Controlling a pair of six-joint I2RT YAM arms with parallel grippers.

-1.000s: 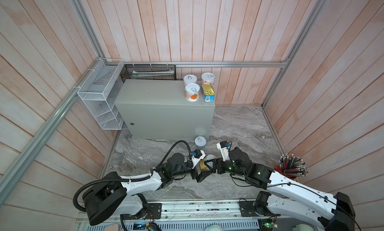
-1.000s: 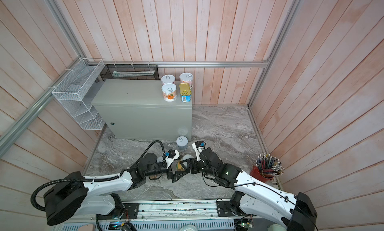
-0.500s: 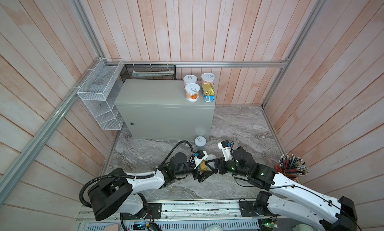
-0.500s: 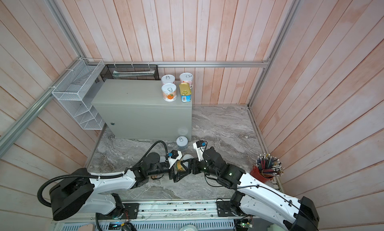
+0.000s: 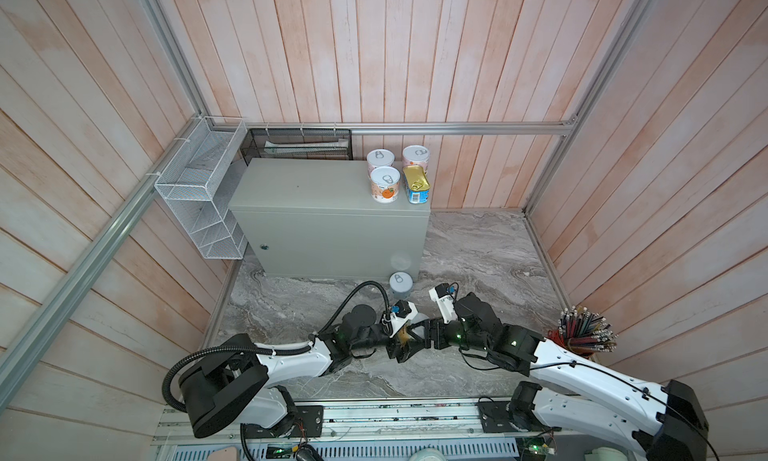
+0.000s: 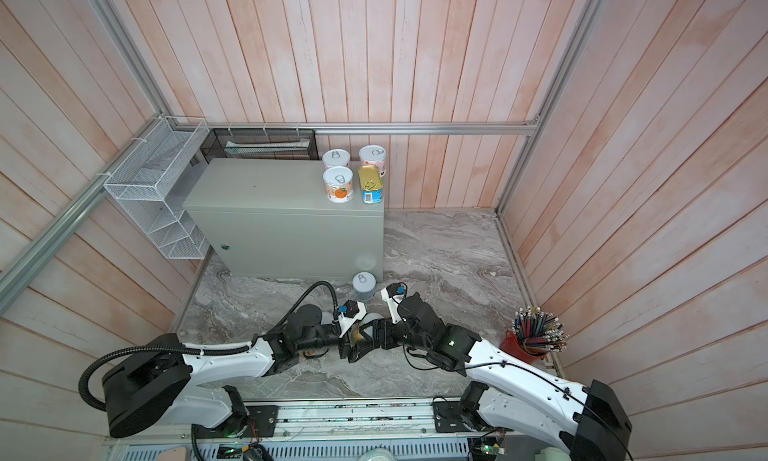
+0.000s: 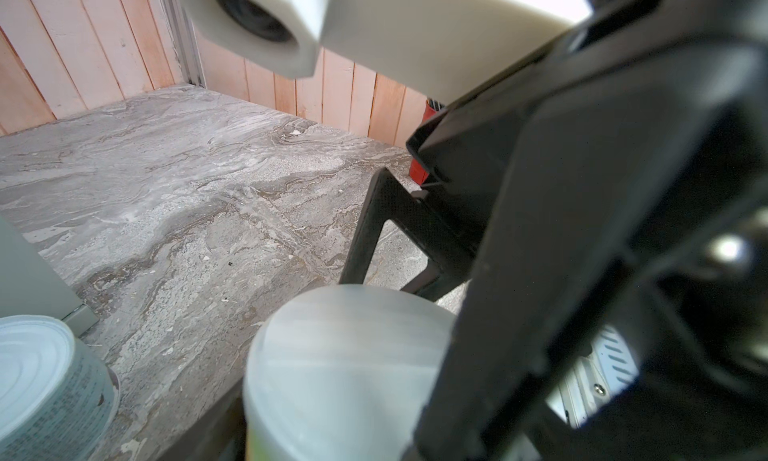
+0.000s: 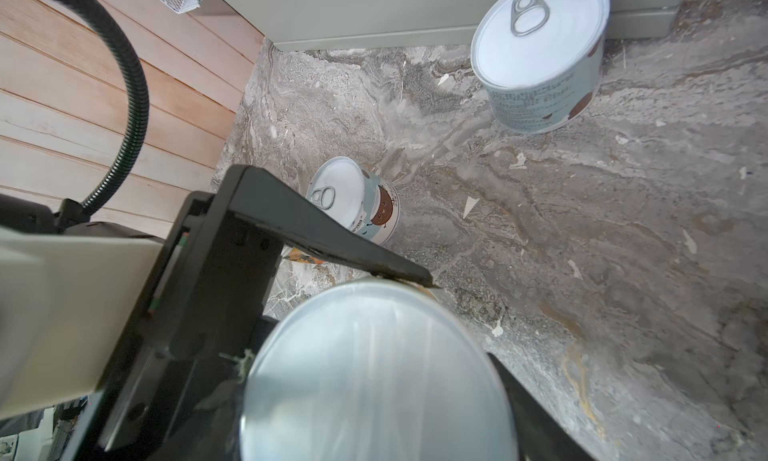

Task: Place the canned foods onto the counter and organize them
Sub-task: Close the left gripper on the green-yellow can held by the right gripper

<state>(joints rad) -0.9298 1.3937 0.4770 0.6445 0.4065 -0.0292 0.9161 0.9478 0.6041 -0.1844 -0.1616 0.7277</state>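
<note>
A grey-veined marble floor [image 5: 478,251] is filling the bottom of a small room. Pink wooden walls [image 5: 374,43] are standing all around it. The counter [image 5: 311,184] is sitting at the far left, and a white wire basket [image 5: 199,197] is hanging just beside it. A red cup [image 6: 513,346] of pencils is standing at the near right.

At the near middle, the right gripper [image 5: 422,334] is pinching the held can [image 8: 374,376]. In both top views the arms are hiding most of that can. The left gripper [image 5: 401,344] is facing it, with one of its fingers [image 8: 332,241] touching the can's rim. The other finger is hidden, but the gripper is still closing and not gripping yet. An orange bit [image 8: 300,256] is peeking out under that finger, too hidden to name.

Three round cans [image 5: 385,182] and one tin [image 5: 416,183] are standing together at the right end of the counter's top. Two more are standing on the marble. The far can [image 5: 400,281] is just beside the counter, and the near can [image 8: 353,197] is beside the left gripper.
</note>
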